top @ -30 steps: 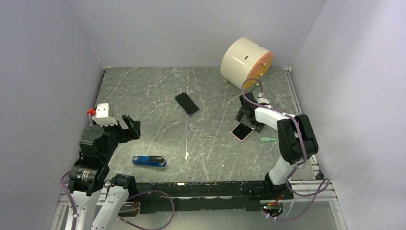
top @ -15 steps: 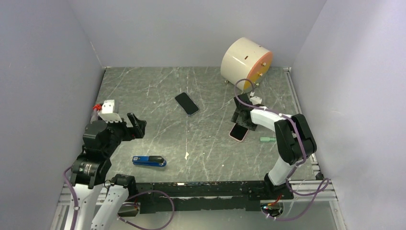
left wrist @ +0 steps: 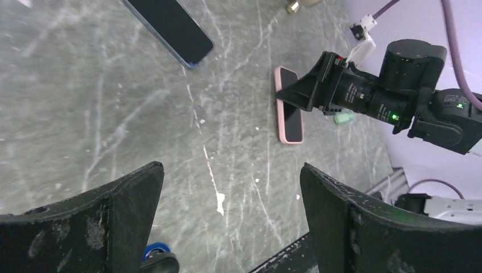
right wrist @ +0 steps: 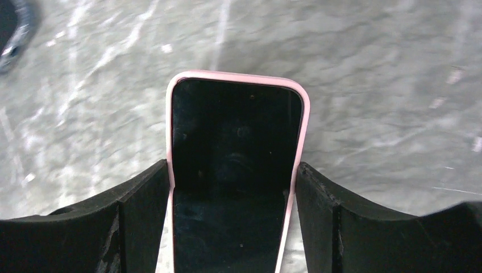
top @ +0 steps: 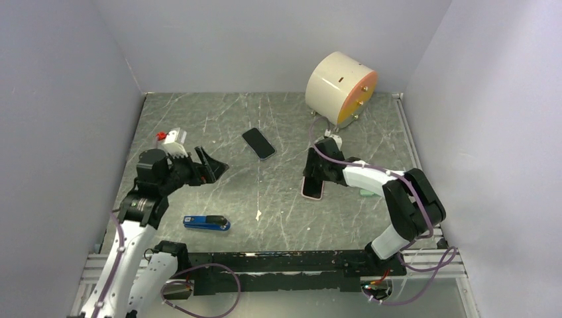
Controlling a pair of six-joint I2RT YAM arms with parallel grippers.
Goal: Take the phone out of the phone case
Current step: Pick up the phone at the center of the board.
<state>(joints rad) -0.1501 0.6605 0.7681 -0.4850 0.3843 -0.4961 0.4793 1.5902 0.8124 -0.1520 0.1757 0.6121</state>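
Black left gripper [top: 211, 168] at centre left, jaws spread fully, nothing held; blue tool [top: 206, 222] laid lower left; bare dark handset [top: 258, 143] upper centre; pink phone case [top: 313, 192], phone [right wrist: 236, 142] seated inside, laid flat right of centre, clasped along both long edges by right gripper [top: 312, 177]; cream drum [top: 341, 88] upper right.

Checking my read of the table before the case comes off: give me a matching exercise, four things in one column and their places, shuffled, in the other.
Things
1. pink-cased phone
2. dark phone
3. blue tool
4. cream drum

Places
A. back right corner
B. near edge, left of centre
C. between the fingers of the right gripper
D. lying alone, centre toward the back

Pairs: 1-C, 2-D, 3-B, 4-A
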